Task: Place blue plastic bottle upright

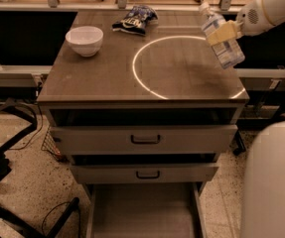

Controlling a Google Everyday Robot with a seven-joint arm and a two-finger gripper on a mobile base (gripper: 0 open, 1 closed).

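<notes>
Blue plastic bottle [230,54] is clamped in gripper [222,32], held tilted with cap up, over the cabinet's [107,83] right edge. If released here it would likely be toppled or dropped off that edge.

A lab-like workroom: a drawered desk [97,78] bearing a lit ring [133,67] stands below-left of the jaws, which clasp the blue plastic bottle [229,53]; speckled floor [23,172] lies far below them.
</notes>
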